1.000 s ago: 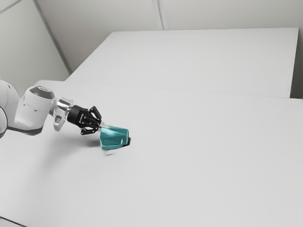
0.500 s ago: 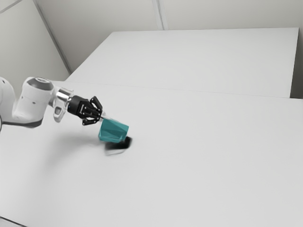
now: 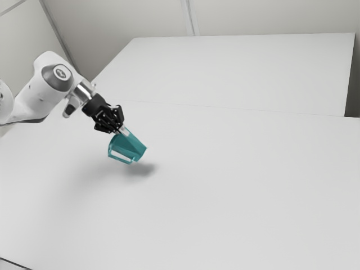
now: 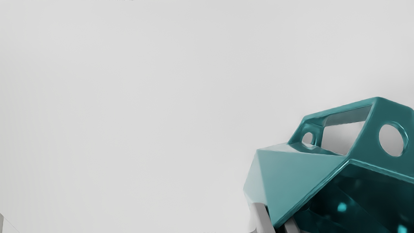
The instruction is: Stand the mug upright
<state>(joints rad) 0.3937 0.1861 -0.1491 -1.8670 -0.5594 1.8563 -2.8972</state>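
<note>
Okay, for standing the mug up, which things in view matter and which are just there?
Part of the job:
- mug, tilted and held off the table
- gripper, shut on the mug's wall
- table, likely where it will stand

Just there:
- room wall
- white surface beyond the table
</note>
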